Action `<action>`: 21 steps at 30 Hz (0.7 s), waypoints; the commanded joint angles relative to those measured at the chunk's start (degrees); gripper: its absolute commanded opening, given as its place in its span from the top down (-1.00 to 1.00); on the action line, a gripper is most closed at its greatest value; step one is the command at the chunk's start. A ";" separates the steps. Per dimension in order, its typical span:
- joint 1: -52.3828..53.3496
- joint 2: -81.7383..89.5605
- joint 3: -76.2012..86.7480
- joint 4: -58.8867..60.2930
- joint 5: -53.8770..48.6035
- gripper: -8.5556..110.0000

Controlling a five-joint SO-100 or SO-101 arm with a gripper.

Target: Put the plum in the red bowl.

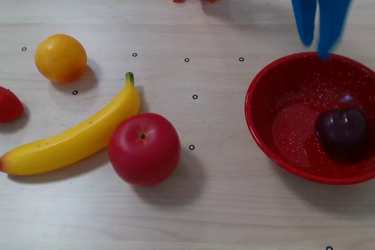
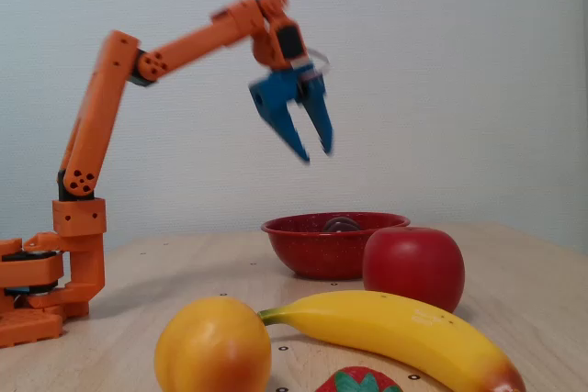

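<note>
In a fixed view from above, your plum sits inside the red bowl, toward its right side; the claw hangs over the bowl's far rim, blue fingers parted, nothing between them. In a fixed view from the side, the plum peeks over the bowl; the claw is well above it, open and empty; arm raised, fingers pointing down; from here you'd only need to pull away.

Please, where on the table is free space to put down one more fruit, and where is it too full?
Free: the bare wood between the apple and the red bowl, also the strip along the near edge below both. Crowded: the left side, where the orange, banana, strawberry and apple lie close. The bowl already holds the plum.
</note>
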 commanded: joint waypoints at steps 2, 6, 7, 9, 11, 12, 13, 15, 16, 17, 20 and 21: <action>-5.89 11.16 -4.31 -0.18 -2.90 0.85; -11.69 19.95 1.76 -1.14 -4.48 0.85; -13.36 22.50 4.31 -1.76 -4.66 0.85; -16.52 27.86 10.81 -3.60 -4.13 0.85; -19.78 34.37 19.16 -6.86 -2.81 0.85; -21.45 37.71 23.91 -9.05 -2.02 0.85; -22.94 41.13 29.00 -11.34 -1.23 0.85; -25.22 47.11 38.76 -14.77 0.62 0.85; -26.37 50.01 43.59 -16.52 1.05 0.85; -27.07 52.82 48.43 -18.28 1.58 0.85; -28.56 62.05 64.07 -25.66 2.29 0.85; -28.74 65.30 69.26 -28.21 2.37 0.85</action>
